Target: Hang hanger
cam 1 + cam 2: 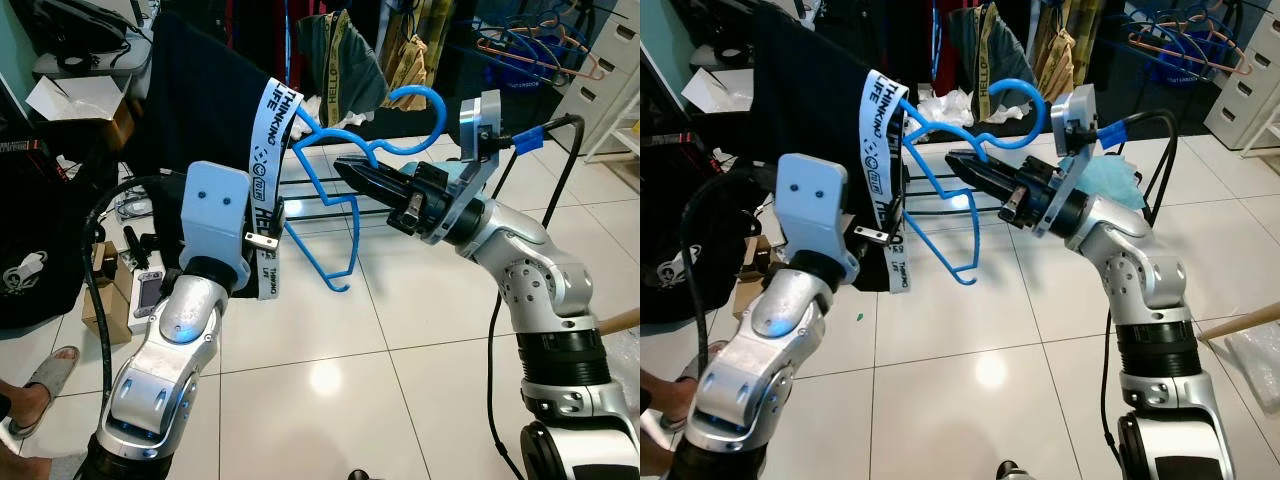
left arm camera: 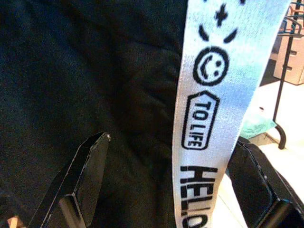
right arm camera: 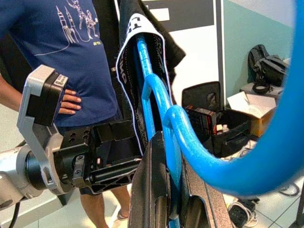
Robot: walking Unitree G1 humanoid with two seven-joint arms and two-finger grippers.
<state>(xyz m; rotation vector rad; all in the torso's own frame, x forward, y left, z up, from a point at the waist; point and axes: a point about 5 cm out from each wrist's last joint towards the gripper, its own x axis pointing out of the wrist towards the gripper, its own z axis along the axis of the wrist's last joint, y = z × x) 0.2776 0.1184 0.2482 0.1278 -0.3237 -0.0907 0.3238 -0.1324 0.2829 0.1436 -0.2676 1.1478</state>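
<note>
Blue hanger (image 1: 335, 185) clamped in right tool (image 1: 345, 168); left tool (image 2: 166, 190) wide, straddling garment (image 1: 205, 100) strap (image 1: 272, 150).

There were two claws, left (image 1: 262, 232) and right (image 1: 352, 172), one blue hanger (image 1: 345, 190), one black garment (image 1: 205, 100) with one white strap (image 1: 268, 180), and one person (image 3: 66, 61).

surface: white tiled floor (image 1: 330, 370) — glossy, with a light glare | on it, robot's left: cardboard box (image 1: 98, 305), a sandalled foot (image 1: 45, 385) | further back: black rack base (image 1: 320, 200) — teal cloth (image 1: 1105, 185) beside it
</note>
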